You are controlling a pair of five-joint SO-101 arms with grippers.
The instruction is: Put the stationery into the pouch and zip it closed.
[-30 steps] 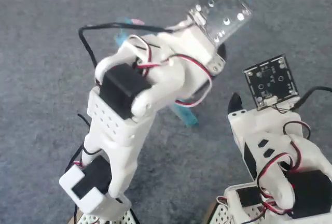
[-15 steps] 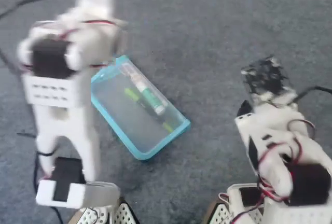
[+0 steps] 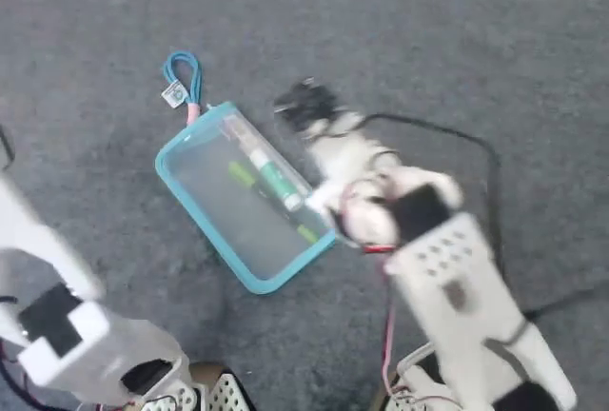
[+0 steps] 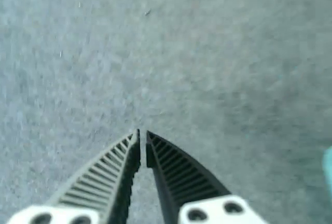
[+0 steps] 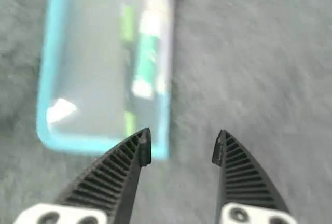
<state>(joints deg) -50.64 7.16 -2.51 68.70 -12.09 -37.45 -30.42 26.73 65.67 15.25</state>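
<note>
A clear pouch with a teal rim (image 3: 221,224) lies slantwise on the grey carpet. Inside it are a green pen (image 3: 242,175) and a white-and-green marker (image 3: 273,181). My right arm (image 3: 419,230) stretches from the lower right to the pouch's right edge. In the right wrist view the right gripper (image 5: 181,141) is open just above a corner of the pouch (image 5: 93,79), with nothing between its fingers. The left arm (image 3: 57,321) sits at the lower left, away from the pouch. My left gripper (image 4: 142,133) is shut over bare carpet and holds nothing.
A blue cord loop with a small tag (image 3: 181,73) trails from the pouch's far end. A black cable (image 3: 476,149) runs over the carpet to the right of the right arm. Grey carpet (image 3: 495,59) surrounds everything.
The left arm, which was over the pouch, has swung left and down to the lower left corner. The right arm has stretched from the lower right to the pouch's right edge.
</note>
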